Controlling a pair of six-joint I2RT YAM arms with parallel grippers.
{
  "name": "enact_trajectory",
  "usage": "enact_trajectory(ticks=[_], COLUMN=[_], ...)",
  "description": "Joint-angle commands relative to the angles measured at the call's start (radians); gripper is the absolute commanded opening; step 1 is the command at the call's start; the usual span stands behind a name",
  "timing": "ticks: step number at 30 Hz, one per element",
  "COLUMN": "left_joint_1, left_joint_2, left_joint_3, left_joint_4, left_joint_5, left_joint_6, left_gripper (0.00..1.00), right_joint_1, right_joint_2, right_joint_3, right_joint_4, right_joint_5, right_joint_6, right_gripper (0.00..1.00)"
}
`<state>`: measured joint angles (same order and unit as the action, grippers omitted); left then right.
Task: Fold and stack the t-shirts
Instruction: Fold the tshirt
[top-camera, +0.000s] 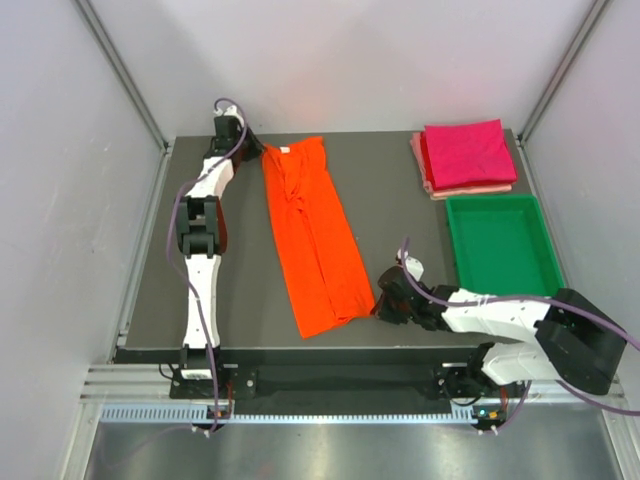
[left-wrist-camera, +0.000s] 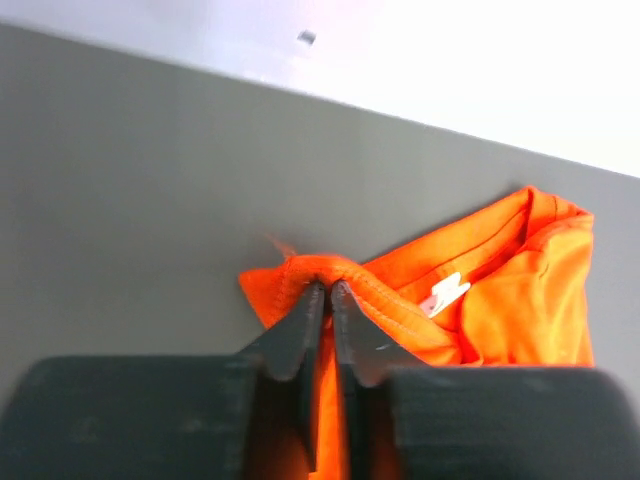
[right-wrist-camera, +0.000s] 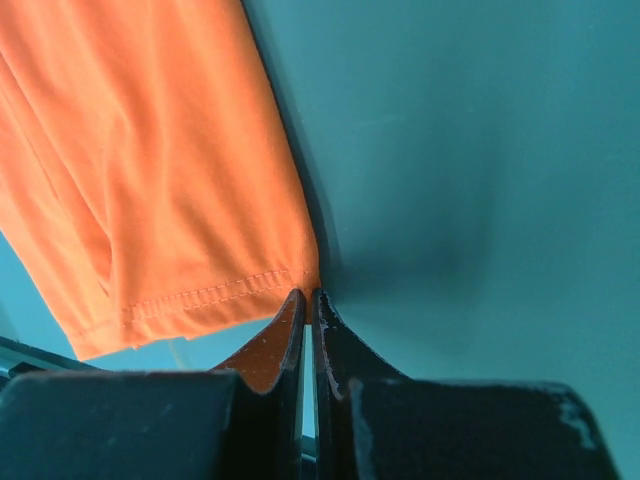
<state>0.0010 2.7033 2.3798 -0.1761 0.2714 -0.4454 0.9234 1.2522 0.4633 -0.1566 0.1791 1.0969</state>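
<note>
Stretching fully forward, left pincer (left-wrist-camera: 328, 286) grips orange t-shirt (left-wrist-camera: 510, 300).

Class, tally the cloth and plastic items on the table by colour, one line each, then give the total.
orange t-shirt: 1
magenta t-shirt: 1
red t-shirt: 1
pale pink t-shirt: 1
green tray: 1
Total: 5

Green tray (top-camera: 500, 245) — sits right on the dark table (top-camera: 395, 215).
</note>
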Motion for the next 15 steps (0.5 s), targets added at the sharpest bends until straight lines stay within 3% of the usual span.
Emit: enact_trajectory(ticks=[1,5,8,13,15], left_joint_1=[0.005,0.008,0.025,0.028,0.002], left_joint_2=[-0.005,-0.144,-0.287,-0.493,-0.609], left_joint_3=[0.062,-0.129,-0.273,-0.418,-0.572], left_joint_4=[0.080,0.046,0.009,-0.219,-0.321], left_joint_5=[0.015,0.019,-0.001,-0.015,-0.014], left_joint_6=[-0.010,0.034,0.013,0.002,0.010], left_gripper=[0.15,0.33,0.40,0.39,0.38], right_joint_1=[0.025,0.028,0.029,0.034,0.035], right_joint_2=[0.047,0.053,0.041,0.030,0.016], right_joint_3=[0.041,0.072,0.074,0.067,0.052], right_joint_4=[-0.027,-0.041,-0.038,-0.038,-0.028], right_joint_5=[0.019,0.022,0.022,0.035,0.046], right_joint_6=[0.014,-0.006,-0.023,-0.090,-0.109], right_gripper=[0.00,0.00,0.00,0.00,0.00])
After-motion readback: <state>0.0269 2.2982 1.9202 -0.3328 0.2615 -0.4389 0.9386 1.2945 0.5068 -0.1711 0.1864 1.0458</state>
